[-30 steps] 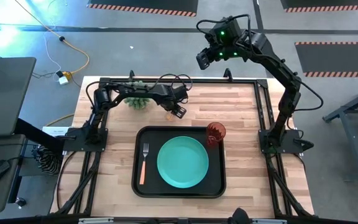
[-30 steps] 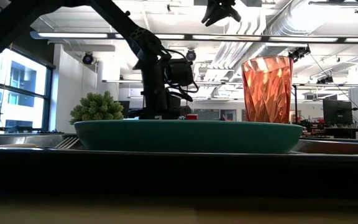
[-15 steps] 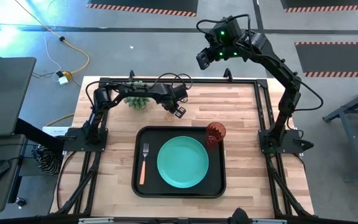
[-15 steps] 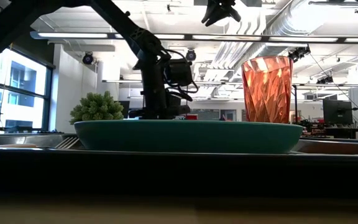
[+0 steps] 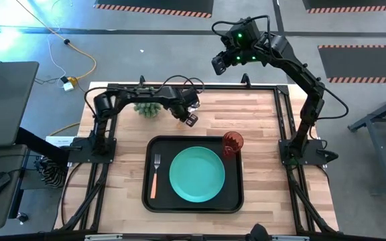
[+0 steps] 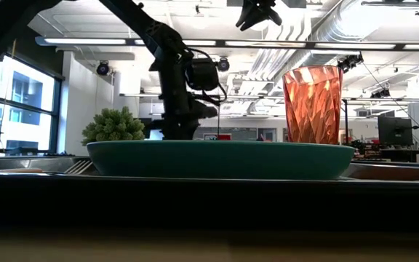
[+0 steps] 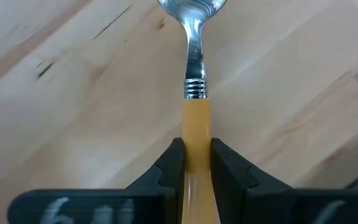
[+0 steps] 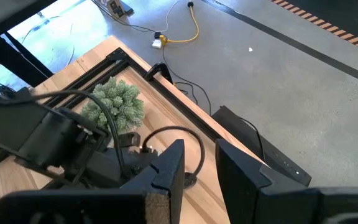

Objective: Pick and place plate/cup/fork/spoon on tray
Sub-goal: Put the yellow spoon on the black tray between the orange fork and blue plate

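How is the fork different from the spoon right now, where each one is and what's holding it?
The fork lies on the black tray, left of the plate; the spoon is off the tray, over bare wood. Nothing grips the fork, while the left gripper is shut on the spoon's handle. The fork has tines, the spoon a rounded bowl. Both have orange handles and silver metal heads.

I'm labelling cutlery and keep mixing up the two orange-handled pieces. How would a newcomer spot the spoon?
Start at the black tray; the fork lies inside it, left of the plate. The spoon is off the tray, clamped by its handle in the left gripper above the wood behind. It ends in a rounded bowl, not tines.
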{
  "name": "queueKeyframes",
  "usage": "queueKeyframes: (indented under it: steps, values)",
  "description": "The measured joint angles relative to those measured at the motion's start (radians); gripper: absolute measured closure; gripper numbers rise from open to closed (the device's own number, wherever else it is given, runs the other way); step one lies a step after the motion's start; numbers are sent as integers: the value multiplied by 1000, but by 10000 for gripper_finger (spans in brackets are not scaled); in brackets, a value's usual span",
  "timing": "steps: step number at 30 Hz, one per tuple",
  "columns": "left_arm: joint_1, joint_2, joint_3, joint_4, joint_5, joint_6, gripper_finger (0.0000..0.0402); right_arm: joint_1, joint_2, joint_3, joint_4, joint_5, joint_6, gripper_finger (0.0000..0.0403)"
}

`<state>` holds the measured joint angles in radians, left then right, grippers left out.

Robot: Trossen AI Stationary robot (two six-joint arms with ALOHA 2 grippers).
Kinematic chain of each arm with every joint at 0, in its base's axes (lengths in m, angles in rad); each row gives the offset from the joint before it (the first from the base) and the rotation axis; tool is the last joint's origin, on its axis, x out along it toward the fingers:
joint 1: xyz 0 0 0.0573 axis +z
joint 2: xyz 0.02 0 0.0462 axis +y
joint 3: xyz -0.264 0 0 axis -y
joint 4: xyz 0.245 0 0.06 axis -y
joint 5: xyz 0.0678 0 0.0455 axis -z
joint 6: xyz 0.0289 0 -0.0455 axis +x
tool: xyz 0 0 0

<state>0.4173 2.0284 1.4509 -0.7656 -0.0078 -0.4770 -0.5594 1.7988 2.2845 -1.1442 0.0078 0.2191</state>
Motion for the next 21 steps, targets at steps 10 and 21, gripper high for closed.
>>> queueKeyframes:
  steps: [10, 21]
  values:
    - [-12, -61, 2, -69, 54, -53, 357, 0, 0, 0, 0, 0, -4, 320]
    - [-75, -130, 3, -169, 22, -199, 357, 0, 0, 0, 0, 0, -71, 320]
